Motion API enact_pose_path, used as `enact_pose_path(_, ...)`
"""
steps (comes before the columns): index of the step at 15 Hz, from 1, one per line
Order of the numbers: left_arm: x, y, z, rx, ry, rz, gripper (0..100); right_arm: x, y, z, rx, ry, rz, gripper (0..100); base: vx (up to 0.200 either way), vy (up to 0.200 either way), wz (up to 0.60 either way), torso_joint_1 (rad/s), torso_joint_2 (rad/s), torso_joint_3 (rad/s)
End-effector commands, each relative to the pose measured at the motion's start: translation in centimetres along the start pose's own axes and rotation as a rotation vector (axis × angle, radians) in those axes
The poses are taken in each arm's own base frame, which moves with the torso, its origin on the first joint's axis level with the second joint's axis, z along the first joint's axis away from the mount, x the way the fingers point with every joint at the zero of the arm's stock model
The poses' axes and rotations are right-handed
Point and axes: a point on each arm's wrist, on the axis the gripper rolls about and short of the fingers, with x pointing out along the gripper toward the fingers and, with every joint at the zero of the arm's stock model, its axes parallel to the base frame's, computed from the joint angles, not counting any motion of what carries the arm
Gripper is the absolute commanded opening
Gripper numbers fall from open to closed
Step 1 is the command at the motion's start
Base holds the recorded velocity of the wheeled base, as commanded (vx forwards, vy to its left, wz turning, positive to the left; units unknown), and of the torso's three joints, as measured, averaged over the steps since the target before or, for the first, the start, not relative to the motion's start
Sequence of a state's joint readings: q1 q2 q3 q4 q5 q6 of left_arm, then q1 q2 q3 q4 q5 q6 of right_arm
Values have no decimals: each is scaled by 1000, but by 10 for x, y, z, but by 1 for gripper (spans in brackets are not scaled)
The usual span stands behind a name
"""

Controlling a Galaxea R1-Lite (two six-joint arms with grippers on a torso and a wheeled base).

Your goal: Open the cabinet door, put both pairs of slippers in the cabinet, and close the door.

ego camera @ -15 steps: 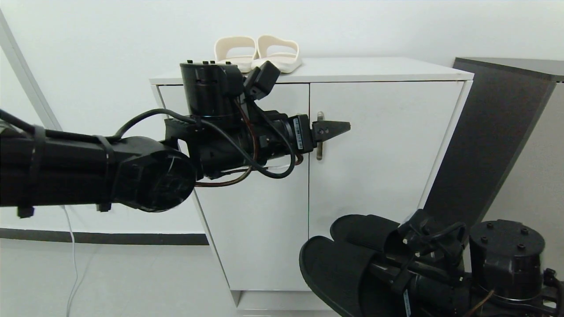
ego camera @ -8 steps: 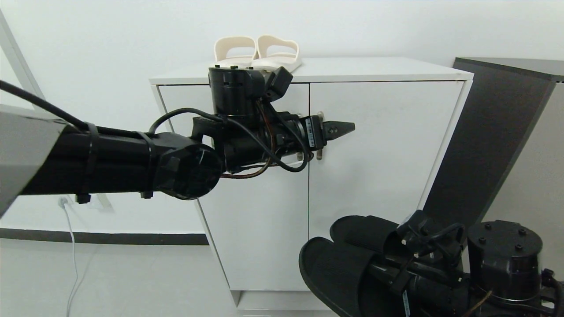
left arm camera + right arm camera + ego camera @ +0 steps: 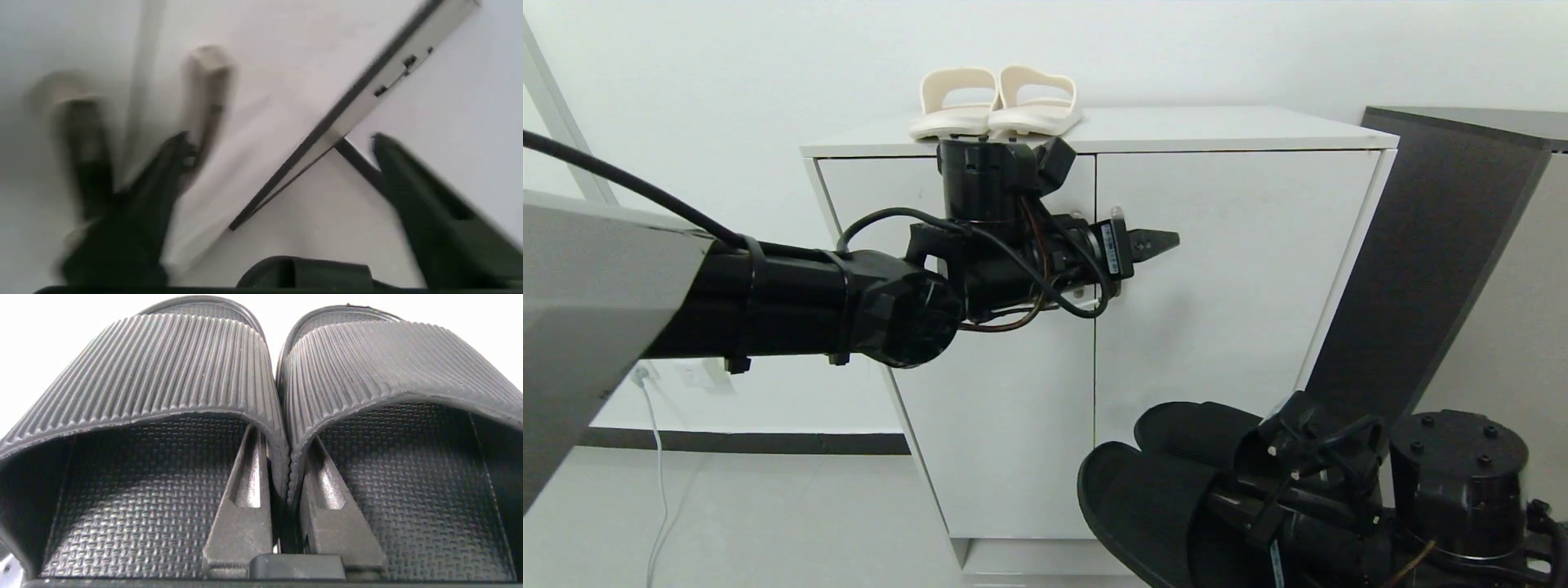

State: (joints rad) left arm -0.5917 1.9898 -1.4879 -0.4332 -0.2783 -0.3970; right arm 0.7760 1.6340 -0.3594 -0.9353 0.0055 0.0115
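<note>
I centre the handle (image 3: 1118,216) between my spread left claw (image 3: 1164,242) before clamping, while the right claw (image 3: 286,510) pinches the black slippers (image 3: 1152,490).

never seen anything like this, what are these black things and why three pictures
This is a two-armed robot. The wide picture comes from a camera on its head; the other two come from cameras on its wrists. A white two-door cabinet stands in front, doors shut, with a pair of cream open-toe slippers on top. The left hand is open by the seam between the doors. The right hand, low down, is shut on a pair of black ribbed slippers, pinching their neighbouring side walls together.
</note>
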Motion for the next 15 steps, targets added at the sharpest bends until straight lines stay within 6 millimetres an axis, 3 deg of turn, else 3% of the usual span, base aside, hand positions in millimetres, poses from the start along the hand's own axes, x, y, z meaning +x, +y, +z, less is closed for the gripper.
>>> enact_pose_path(1,-4,-3,2,-15,-3,-8,0,-2,1,-2,-3,6,11,0,0,0,0,0,0,0)
enact_pose_path(5,-17,-5,-2,-20,20,-5,0,-4,4,-8,-6,28,49,0,0,0,0,0,0,0)
enact_pose_path(8,-38,-22,-1,-15,24,-28,0,-7,7,-12,-11,42,76,0,0,0,0,0,0,0)
enact_pose_path(15,-71,-36,-1,-14,25,-34,0,-12,9,-14,-37,44,94,0,0,0,0,0,0,0)
